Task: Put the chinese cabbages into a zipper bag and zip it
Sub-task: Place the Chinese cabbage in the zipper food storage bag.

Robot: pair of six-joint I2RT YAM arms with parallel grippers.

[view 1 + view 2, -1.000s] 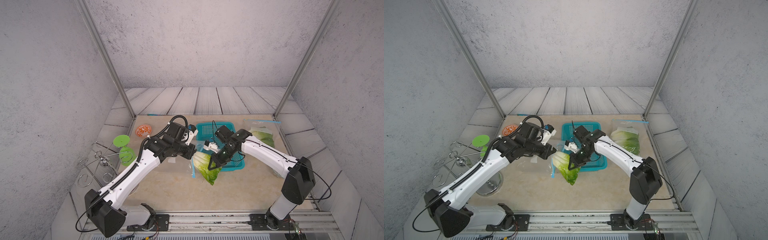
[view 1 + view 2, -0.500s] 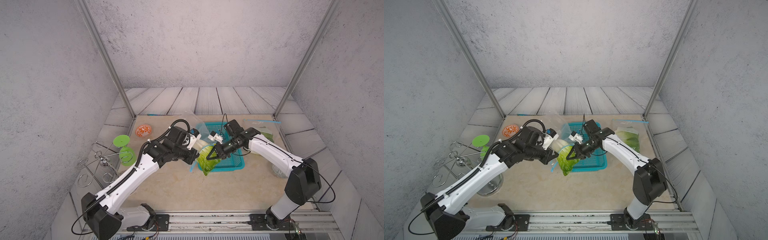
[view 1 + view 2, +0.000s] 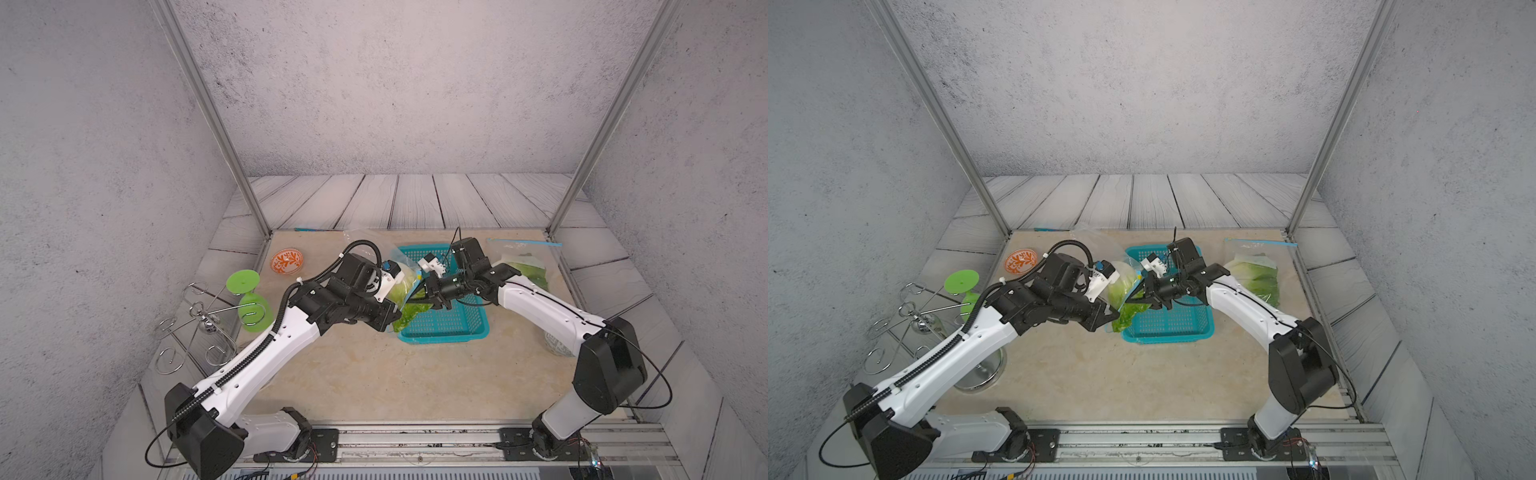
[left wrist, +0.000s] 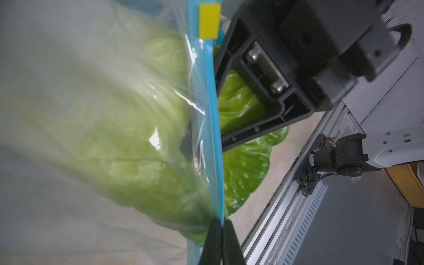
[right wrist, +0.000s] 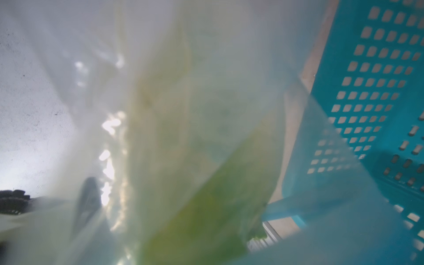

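Lifted higher, green-leafed cabbage (image 3: 408,312) enters clear blue-zip plastic bag (image 4: 195,103); left claw (image 4: 221,226) pinches bag, right claw (image 3: 415,294) grasps cabbage.

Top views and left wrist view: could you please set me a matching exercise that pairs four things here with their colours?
Things:
1. basket
2. goblet
3. small dish
4. zipper bag slider

Colours:
A. yellow
B. orange and white
C. bright green
D. teal

Pairs: 1-D; 2-C; 3-B; 4-A
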